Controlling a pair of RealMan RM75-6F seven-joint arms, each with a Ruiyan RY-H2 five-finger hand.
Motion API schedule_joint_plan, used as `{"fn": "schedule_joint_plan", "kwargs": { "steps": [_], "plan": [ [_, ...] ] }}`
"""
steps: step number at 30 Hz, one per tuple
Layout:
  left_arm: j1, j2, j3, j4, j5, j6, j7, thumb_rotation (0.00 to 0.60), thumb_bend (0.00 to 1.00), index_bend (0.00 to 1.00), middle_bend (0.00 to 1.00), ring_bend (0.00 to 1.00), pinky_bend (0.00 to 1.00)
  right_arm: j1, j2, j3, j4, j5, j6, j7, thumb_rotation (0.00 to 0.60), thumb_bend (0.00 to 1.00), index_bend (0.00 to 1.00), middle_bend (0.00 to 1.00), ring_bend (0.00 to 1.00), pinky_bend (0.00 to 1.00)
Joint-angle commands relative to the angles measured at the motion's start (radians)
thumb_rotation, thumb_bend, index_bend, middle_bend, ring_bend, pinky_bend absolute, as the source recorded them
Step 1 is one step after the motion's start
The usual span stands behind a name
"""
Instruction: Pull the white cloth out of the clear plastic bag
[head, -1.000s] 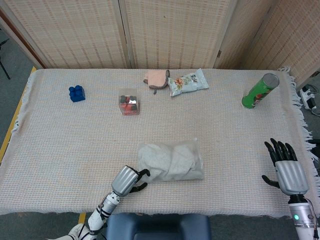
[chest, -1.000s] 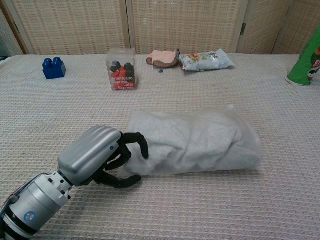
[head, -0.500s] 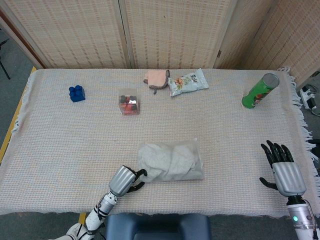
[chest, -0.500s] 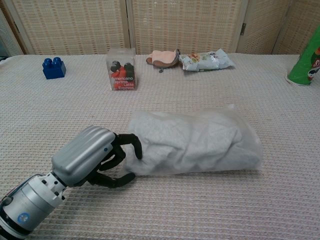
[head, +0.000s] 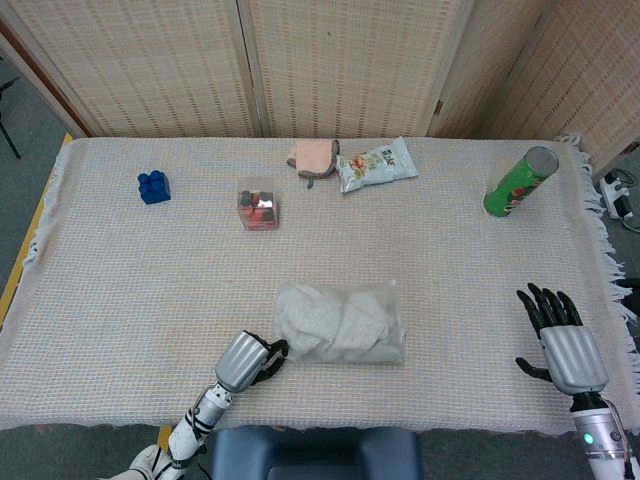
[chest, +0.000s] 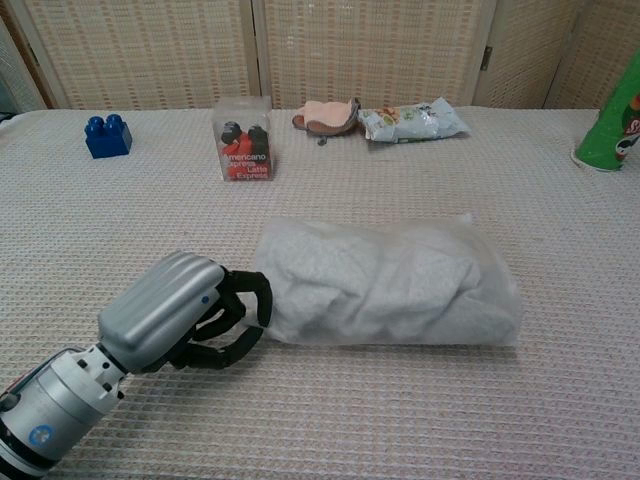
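The clear plastic bag (head: 392, 338) lies near the table's front middle, with the white cloth (head: 335, 320) bunched inside it. From the chest view the bag (chest: 490, 300) stretches left to right, and the cloth (chest: 380, 285) fills it. At the bag's left end my left hand (head: 248, 358) (chest: 175, 310) has its dark fingers (chest: 255, 295) curled over that end, pinching it. Whether the fingers hold plastic alone or cloth as well, I cannot tell. Far to the right, by the front edge, my right hand (head: 562, 345) holds nothing, with its fingers spread.
At the back of the woven tablecloth (head: 120, 290) sit a blue brick (head: 153, 186), a clear box of capsules (head: 258, 205), a pink cloth item (head: 313, 157), a snack packet (head: 376, 163) and a green can (head: 519, 182). Wicker screens stand behind.
My left hand has moved a little to the left, fingers still on the bag's left end. The bag shifted slightly with it. My right hand moved a little nearer the front edge.
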Motion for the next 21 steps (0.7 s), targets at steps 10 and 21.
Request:
{"fn": "schedule_joint_plan", "kwargs": {
  "steps": [10, 21],
  "plan": [
    [0.001, 0.011, 0.016, 0.006, 0.005, 0.043, -0.012, 0.6, 0.53, 0.7, 1.0, 1.0, 1.0, 0.038, -0.079, 0.008, 0.073, -0.048, -0.015, 0.081, 0.6, 0.09, 0.0, 0.0, 0.0, 0.0],
    [0.004, 0.047, 0.024, -0.052, 0.005, 0.052, 0.022, 0.6, 0.52, 0.7, 1.0, 1.0, 1.0, 0.168, -0.256, 0.015, 0.224, -0.073, -0.174, 0.278, 0.6, 0.19, 0.38, 0.0, 0.0, 0.0]
  ]
}}
